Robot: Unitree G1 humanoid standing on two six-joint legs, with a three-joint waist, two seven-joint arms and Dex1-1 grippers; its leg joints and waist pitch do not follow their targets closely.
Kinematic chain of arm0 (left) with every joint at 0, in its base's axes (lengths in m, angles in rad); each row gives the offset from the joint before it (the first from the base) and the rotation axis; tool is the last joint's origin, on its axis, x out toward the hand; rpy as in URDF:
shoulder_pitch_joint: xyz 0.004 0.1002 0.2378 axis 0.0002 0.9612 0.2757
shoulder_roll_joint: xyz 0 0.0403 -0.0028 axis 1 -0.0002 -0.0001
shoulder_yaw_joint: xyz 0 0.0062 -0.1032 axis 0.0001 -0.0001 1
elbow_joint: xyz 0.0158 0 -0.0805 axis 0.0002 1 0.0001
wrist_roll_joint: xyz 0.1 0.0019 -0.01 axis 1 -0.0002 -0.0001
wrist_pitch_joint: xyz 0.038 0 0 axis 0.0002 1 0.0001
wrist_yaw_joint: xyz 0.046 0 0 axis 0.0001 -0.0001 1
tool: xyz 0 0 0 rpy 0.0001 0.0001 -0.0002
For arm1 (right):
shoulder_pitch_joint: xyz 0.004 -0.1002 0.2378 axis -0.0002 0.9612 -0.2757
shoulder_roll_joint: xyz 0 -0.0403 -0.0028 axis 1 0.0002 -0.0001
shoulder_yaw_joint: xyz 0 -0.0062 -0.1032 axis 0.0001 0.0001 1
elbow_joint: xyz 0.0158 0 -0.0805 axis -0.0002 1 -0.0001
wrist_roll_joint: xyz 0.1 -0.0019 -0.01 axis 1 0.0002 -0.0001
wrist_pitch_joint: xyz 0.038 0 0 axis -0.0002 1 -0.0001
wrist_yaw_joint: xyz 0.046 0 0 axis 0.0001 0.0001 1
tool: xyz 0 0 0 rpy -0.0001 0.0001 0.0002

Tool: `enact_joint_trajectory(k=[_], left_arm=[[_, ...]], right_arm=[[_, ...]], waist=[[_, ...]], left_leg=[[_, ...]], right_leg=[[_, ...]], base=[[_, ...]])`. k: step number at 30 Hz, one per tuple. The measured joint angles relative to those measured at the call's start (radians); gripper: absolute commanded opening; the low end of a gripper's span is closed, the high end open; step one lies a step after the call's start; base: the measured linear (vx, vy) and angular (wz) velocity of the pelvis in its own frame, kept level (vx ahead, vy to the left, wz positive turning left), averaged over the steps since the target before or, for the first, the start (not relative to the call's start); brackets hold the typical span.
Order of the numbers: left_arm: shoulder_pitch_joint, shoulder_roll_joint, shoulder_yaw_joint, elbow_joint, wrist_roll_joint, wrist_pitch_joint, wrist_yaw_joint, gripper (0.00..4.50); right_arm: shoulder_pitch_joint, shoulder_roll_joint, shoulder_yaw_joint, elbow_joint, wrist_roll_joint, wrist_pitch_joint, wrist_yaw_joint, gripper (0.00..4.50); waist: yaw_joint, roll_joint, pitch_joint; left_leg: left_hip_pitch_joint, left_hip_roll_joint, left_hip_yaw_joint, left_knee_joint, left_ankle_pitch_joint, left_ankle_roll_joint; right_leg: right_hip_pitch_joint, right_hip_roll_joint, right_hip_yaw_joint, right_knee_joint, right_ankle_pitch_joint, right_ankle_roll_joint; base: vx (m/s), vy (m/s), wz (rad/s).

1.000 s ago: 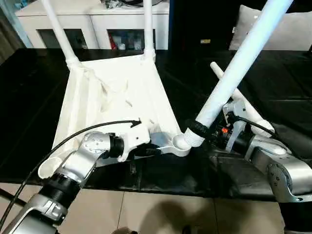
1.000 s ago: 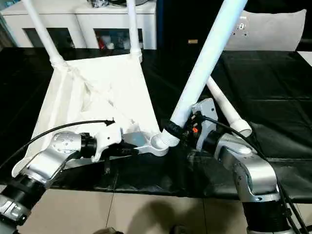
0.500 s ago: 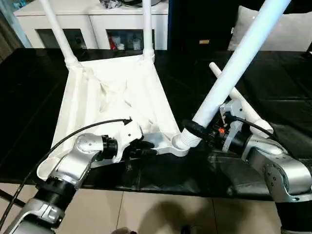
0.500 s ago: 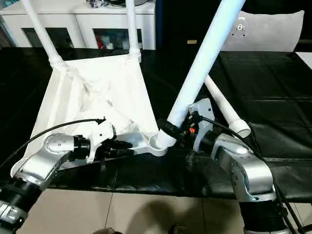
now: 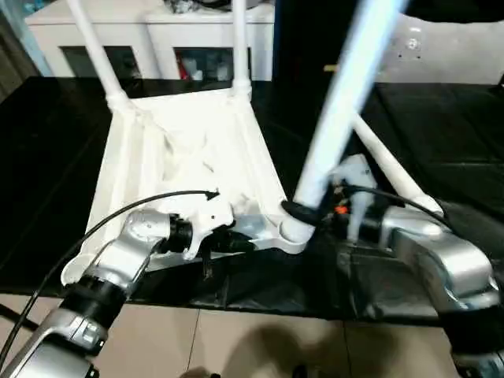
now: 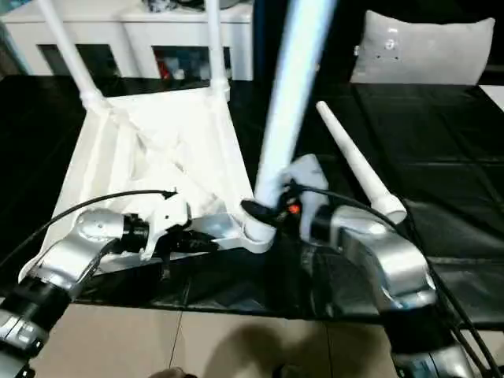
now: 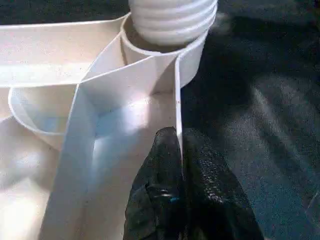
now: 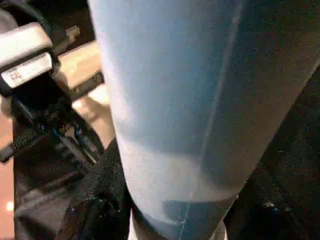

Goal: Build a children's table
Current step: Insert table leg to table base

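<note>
Leg [image 5: 339, 102] in right gripper [image 5: 303, 213]: fingers clamped round its lower end, threaded tip sitting in the near-right corner socket [image 7: 167, 47] of the upturned tabletop [image 5: 189, 150]. Long axis leans up and away to the robot's right, so not yet square to the socket. Left gripper [image 7: 177, 175] has fingers pinched together on the thin rim wall just beside that socket, holding the top down on the black surface [image 5: 47, 157]. Right arm is the one that matters; my read is it needs to bring the leg upright before pressing or twisting in. Two legs already stand at the far corners; a spare leg [image 6: 354, 165] lies beyond the right arm.
</note>
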Motion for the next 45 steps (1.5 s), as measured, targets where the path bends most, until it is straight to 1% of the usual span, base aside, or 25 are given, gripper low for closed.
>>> enact_joint_trajectory(k=[4,7,9,14,18,19,20,22,24,26,28,30,32,36,38,40,45], left_arm=[[-0.005,0.002,-0.005,0.01,0.013,-0.031,-0.019,0.0],[-0.008,0.004,-0.012,0.01,0.018,-0.039,-0.039,0.0],[-0.015,0.006,-0.016,0.019,0.025,-0.056,-0.052,0.0],[-0.026,0.001,-0.017,0.039,0.027,-0.07,-0.064,0.0],[-0.04,-0.022,-0.017,0.07,0.036,-0.09,-0.06,0.0],[-0.045,-0.033,-0.018,0.082,0.041,-0.097,-0.054,0.0],[-0.047,-0.037,-0.018,0.089,0.044,-0.102,-0.051,0.0],[-0.051,-0.04,-0.019,0.099,0.045,-0.105,-0.05,0.0],[-0.051,-0.046,-0.018,0.109,0.045,-0.105,-0.048,0.0],[-0.051,-0.054,-0.018,0.12,0.045,-0.105,-0.043,0.0],[-0.051,-0.058,-0.018,0.129,0.045,-0.104,-0.042,0.0],[-0.051,-0.06,-0.018,0.133,0.045,-0.104,-0.042,0.0],[-0.051,-0.062,-0.018,0.133,0.046,-0.104,-0.042,0.0],[-0.051,-0.062,-0.018,0.134,0.047,-0.105,-0.046,0.0],[-0.051,-0.058,-0.019,0.134,0.055,-0.112,-0.046,0.0],[-0.051,-0.058,-0.019,0.134,0.064,-0.119,-0.043,0.0],[-0.051,-0.058,-0.023,0.134,0.066,-0.132,-0.05,0.0]], right_arm=[[-0.026,-0.008,0.026,0.026,-0.01,0.005,0.024,1.9],[-0.033,-0.01,0.031,0.049,-0.022,-0.002,0.038,1.9],[-0.038,-0.008,0.034,0.067,-0.025,-0.01,0.048,1.9],[-0.049,-0.007,0.034,0.093,-0.023,-0.021,0.068,1.9],[-0.017,-0.009,0.0,0.088,-0.005,-0.028,0.074,1.9],[0.001,-0.006,-0.021,0.084,0.004,-0.027,0.071,1.9],[0.016,0.002,-0.038,0.084,0.014,-0.027,0.065,1.9],[0.041,0.018,-0.069,0.085,0.036,-0.031,0.053,1.9],[0.069,0.034,-0.091,0.089,0.048,-0.046,0.042,1.9],[0.099,0.042,-0.107,0.094,0.063,-0.077,0.038,1.9],[0.125,0.053,-0.116,0.092,0.065,-0.112,0.033,1.9],[0.143,0.063,-0.124,0.084,0.064,-0.128,0.026,1.9],[0.158,0.06,-0.119,0.068,0.056,-0.145,0.017,1.9],[0.16,0.023,-0.054,0.04,-0.016,-0.202,0.018,1.9],[0.14,0.005,-0.017,0.042,-0.052,-0.226,0.028,1.9],[0.125,-0.006,0.007,0.05,-0.08,-0.231,0.043,1.9],[0.108,-0.035,0.03,0.053,-0.089,-0.23,0.081,1.9]], waist=[[0.007,-0.008,-0.004],[0.014,-0.013,-0.008],[0.018,-0.013,-0.008],[0.019,-0.013,-0.008],[0.035,-0.013,-0.008],[0.044,-0.013,-0.009],[0.047,-0.012,-0.009],[0.048,-0.01,-0.009],[0.048,-0.005,-0.011],[0.048,0.004,-0.015],[0.048,0.008,-0.019],[0.048,0.01,-0.02],[0.048,0.011,-0.02],[0.046,0.012,-0.021],[0.043,0.012,-0.021],[0.041,0.01,-0.021],[0.04,0.008,-0.021]], left_leg=[[0.0,0.001,0.0,0.0,0.0,0.0],[0.0,0.001,0.0,0.0,0.0,0.0],[0.0,0.001,0.0,0.0,0.0,0.0],[0.001,0.001,0.001,0.0,0.0,0.0],[0.002,0.001,0.001,0.0,0.0,0.0],[0.003,0.001,0.001,0.0,0.0,0.0],[0.005,0.002,0.002,0.0,0.0,0.0],[0.011,0.002,0.002,0.0,0.0,0.0],[0.014,0.002,0.002,0.0,0.0,0.0],[0.014,0.002,0.002,0.0,0.0,0.0],[0.014,0.002,0.002,-0.001,0.0,0.0],[0.014,0.002,0.002,-0.001,0.0,0.0],[0.014,0.002,0.002,-0.002,0.0,0.0],[0.014,0.002,0.002,-0.002,0.0,0.0],[0.014,0.002,0.002,-0.002,0.0,0.0],[0.015,0.002,0.002,-0.002,0.0,0.0],[0.015,0.002,0.002,-0.005,0.0,0.0]], right_leg=[[0.0,0.0,0.0,0.001,0.0,0.0],[0.0,0.0,0.0,0.001,0.0,0.0],[0.001,0.0,0.0,0.001,0.0,-0.001],[0.001,0.0,0.0,0.001,0.001,-0.002],[0.003,-0.001,0.0,0.001,0.001,-0.003],[0.004,-0.001,0.0,0.001,0.001,-0.002],[0.005,-0.001,0.0,0.0,0.001,-0.002],[0.007,-0.001,0.0,0.0,0.001,-0.001],[0.011,-0.001,-0.001,-0.001,0.0,0.0],[0.012,-0.001,-0.001,-0.002,0.0,0.0],[0.013,-0.001,-0.001,-0.002,-0.001,0.001],[0.015,-0.001,-0.001,-0.002,-0.001,0.002],[0.015,-0.001,-0.002,-0.002,-0.002,0.003],[0.016,-0.001,-0.002,-0.004,-0.002,0.003],[0.017,-0.001,-0.002,-0.005,-0.002,0.003],[0.018,-0.001,-0.002,-0.005,-0.002,0.003],[0.02,-0.001,-0.003,-0.012,-0.002,0.003]], base=[[0.0,0.0,0.0],[0.0,0.0,0.0],[0.0,0.0,0.0],[0.0,0.0,0.0],[0.0,0.0,0.0],[0.0,0.0,0.0],[0.0,0.0,0.0],[0.0,0.0,0.0],[0.0,0.0,0.0],[0.0,0.0,0.0],[0.0,0.0,0.0],[0.0,0.0,0.0],[0.0,0.0,0.0],[0.0,0.0,0.0],[0.0,0.0,0.0],[0.0,0.0,0.0],[0.0,0.0,0.0]])
